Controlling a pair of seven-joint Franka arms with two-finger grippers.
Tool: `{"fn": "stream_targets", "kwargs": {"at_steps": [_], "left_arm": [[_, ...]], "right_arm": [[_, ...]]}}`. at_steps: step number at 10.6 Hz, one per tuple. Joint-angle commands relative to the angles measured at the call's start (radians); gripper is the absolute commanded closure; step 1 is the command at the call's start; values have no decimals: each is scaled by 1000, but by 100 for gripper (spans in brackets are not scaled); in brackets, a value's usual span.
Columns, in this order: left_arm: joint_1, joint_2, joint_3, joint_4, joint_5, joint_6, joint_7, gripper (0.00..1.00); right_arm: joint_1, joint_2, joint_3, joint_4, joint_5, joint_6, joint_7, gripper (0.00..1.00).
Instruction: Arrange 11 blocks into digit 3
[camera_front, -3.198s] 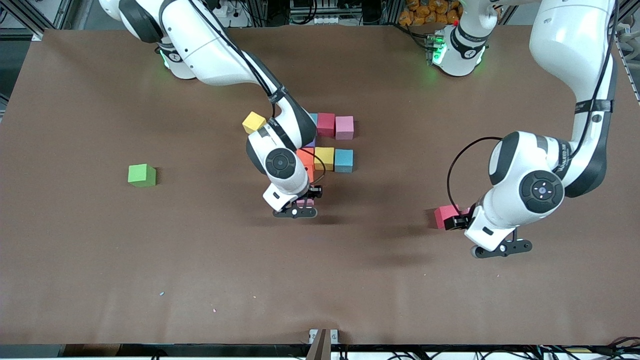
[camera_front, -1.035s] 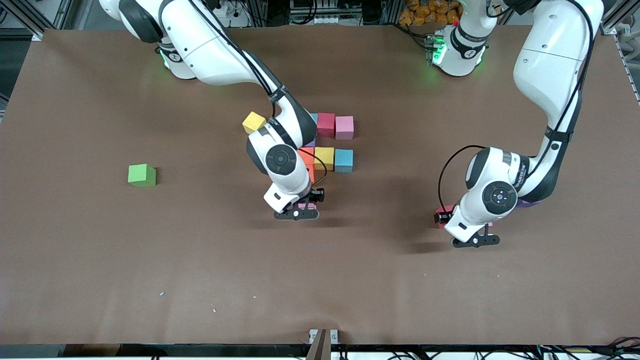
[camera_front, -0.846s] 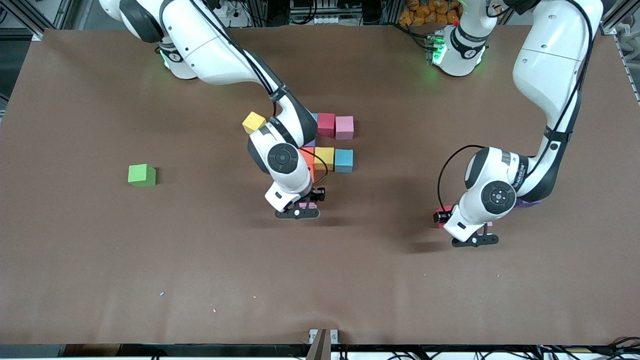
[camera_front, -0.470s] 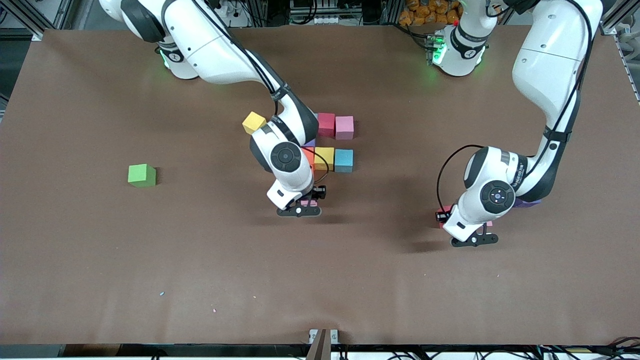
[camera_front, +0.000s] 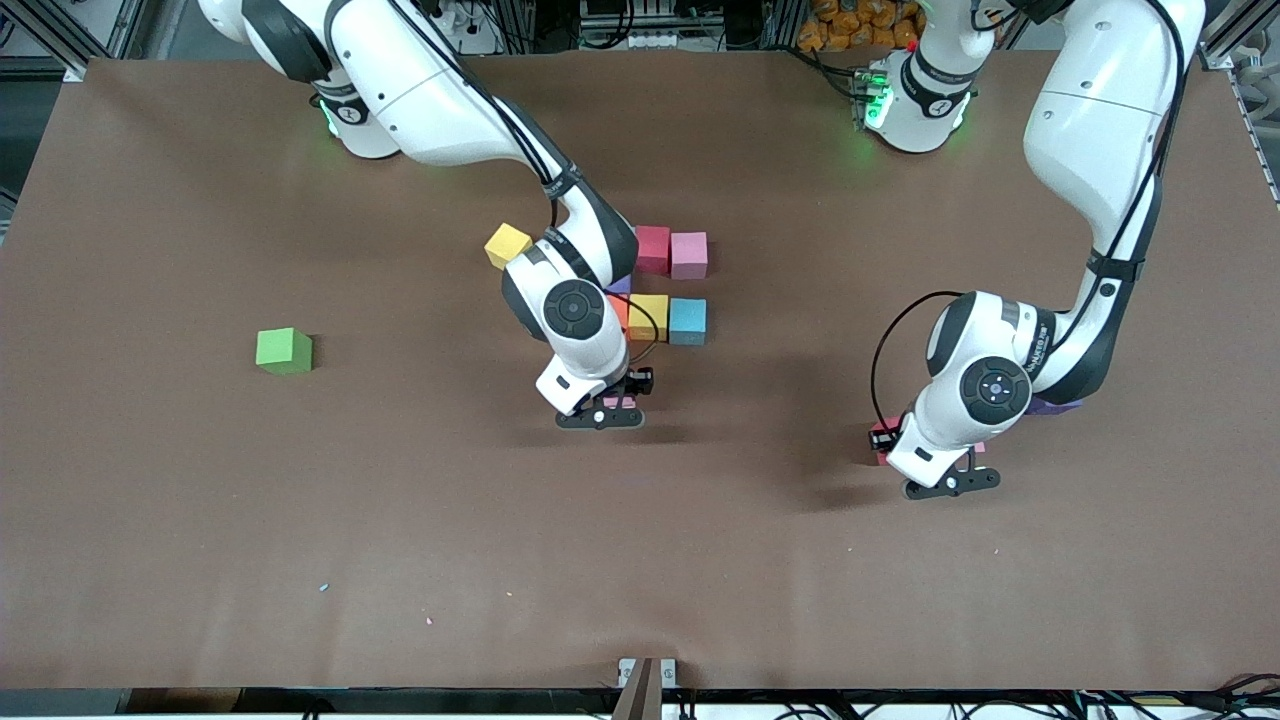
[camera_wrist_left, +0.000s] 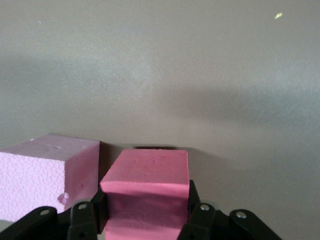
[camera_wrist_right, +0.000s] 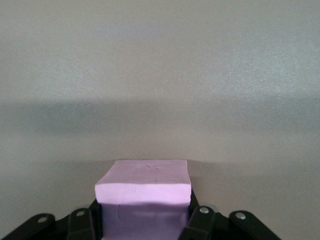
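My right gripper is shut on a pink block, low over the table just nearer the camera than the cluster of blocks. That cluster has a red and a pink block in one row, and orange, yellow and light blue in another. The arm hides part of it. Toward the left arm's end, my left gripper is shut on a red block down at the table. Another pink block lies right beside it.
A loose yellow cube lies beside the cluster, toward the right arm's end. A green cube sits alone farther that way. A purple cube shows under the left arm's wrist.
My left gripper came down over the red block and shut on it. My right gripper has drifted slightly toward the left arm's end with its pink block.
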Motion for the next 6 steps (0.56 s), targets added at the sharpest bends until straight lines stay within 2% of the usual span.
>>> {"fn": "stream_targets", "kwargs": {"at_steps": [1,6], "left_arm": [[-9,-22,-14,15,12,-7,-47,100],[-13,-41,-31,35,9,-12,-74,100]], "right_arm": [[-1,-41,9,-68,-21,12,20,100],[-1,-55,9,-81,-19,3,22,100]]}}
